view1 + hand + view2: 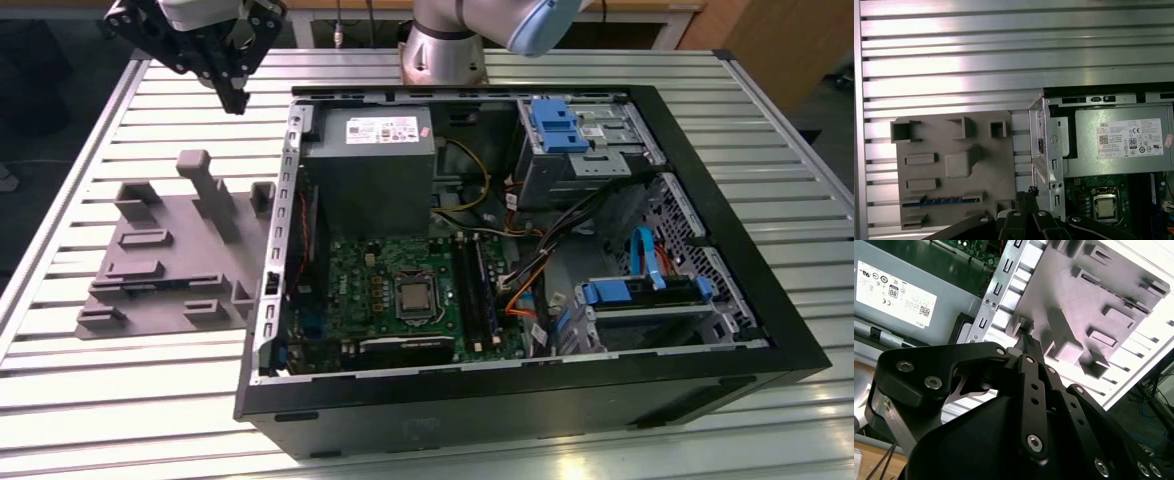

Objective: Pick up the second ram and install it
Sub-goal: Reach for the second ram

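In the exterior view the gripper [236, 98] hangs in the upper left of the frame, above the table. It is well apart from the open computer case [747, 330]. The grey holder block [160, 265] lies below it, at the exterior view's left. The black memory slots [474, 290] lie on the motherboard, near the centre of the frame.

In the second wrist view the gripper [1027, 341] looks pressed closed with nothing between its fingers. It points toward the holder block [1074, 295].

In the first wrist view the second ram [941, 201] stands on edge in a long slot of the holder block [989, 165], as a thin bluish line. The gripper [1026, 194] is well above it, not touching.

I judge the step in hand is the approach for picking. The grasp calls for parted fingers, placed across the thin stick.
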Controlling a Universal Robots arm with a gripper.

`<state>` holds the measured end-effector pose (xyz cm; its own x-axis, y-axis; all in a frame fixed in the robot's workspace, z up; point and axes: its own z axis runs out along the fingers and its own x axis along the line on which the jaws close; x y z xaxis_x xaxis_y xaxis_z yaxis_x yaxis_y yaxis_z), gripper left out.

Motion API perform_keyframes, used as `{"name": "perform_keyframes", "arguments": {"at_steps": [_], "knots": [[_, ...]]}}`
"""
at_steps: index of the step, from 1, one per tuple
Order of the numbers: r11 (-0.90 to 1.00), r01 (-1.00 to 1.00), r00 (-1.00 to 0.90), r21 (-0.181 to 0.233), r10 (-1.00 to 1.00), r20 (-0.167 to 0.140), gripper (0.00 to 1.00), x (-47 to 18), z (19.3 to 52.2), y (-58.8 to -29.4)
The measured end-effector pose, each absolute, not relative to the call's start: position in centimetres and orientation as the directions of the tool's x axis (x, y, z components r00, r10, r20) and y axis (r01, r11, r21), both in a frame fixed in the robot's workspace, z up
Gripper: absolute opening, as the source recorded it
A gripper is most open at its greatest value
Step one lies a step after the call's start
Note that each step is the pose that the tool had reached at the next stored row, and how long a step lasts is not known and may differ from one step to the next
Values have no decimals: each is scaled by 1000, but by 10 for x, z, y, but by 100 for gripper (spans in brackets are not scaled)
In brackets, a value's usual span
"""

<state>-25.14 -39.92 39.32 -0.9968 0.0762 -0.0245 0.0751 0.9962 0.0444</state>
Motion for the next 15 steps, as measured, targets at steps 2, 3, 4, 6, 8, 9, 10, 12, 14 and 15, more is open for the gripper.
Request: {"name": "perform_keyframes", "arguments": {"at_steps": [2,3,4,6,8,9,10,12,14,15], "knots": [[996,75,-997,44,76,-24,11,-252,393,-399],[996,75,-997,44,76,-24,11,-253,393,-399],[996,75,-997,44,76,-24,11,-253,393,-399],[996,75,-997,44,76,-24,11,-254,393,-399],[996,75,-997,44,76,-24,11,-255,393,-399],[996,75,-997,44,76,-24,11,-255,393,-399],[996,75,-997,44,76,-25,11,-256,393,-399],[996,75,-997,44,76,-24,11,-257,393,-399],[996,75,-997,44,76,-24,11,-257,393,-399],[996,75,-997,44,76,-24,11,-258,393,-399]]}}
